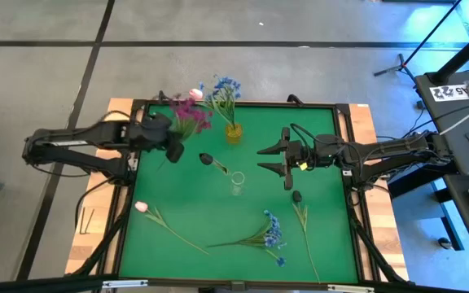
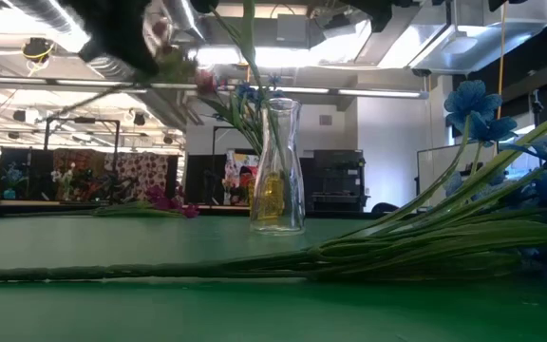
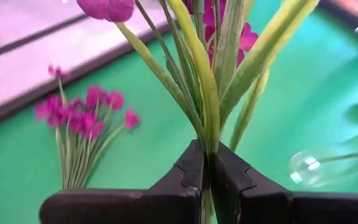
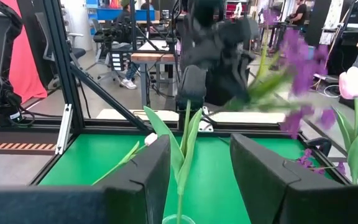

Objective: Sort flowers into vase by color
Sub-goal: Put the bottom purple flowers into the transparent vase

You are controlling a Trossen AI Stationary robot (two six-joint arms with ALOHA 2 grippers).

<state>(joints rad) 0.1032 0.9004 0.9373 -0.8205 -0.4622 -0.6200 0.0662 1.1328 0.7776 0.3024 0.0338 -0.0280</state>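
Observation:
My left gripper (image 1: 175,150) (image 3: 208,155), at the table's far left, is shut on a magenta flower cluster (image 3: 219,37), which is raised above the green table. A second magenta bunch (image 3: 86,118) lies flat on the table by the far edge. The yellow-bottomed vase (image 1: 233,132) (image 2: 275,171) holds blue blossoms and a pink tulip (image 4: 353,81). A clear vase (image 1: 236,181) at mid-table holds a dark-bud stem (image 1: 207,159). My right gripper (image 1: 265,159) (image 4: 194,162) hovers open just right of the clear vase, touching nothing. My left gripper pinches the cluster's bundled green stems (image 3: 207,134) between its two fingers, below the leaves and blossoms. The fingers slant down from the table's left and lie across the stems. The blossoms stand out beyond the fingertips, and the cluster is clear of the table.
Near the front edge lie a pink tulip (image 1: 141,207) on a long stem, a blue-blossom spray (image 1: 271,232) (image 2: 463,228) and a dark-bud stem (image 1: 300,212). A raised black frame (image 1: 243,103) borders the green table.

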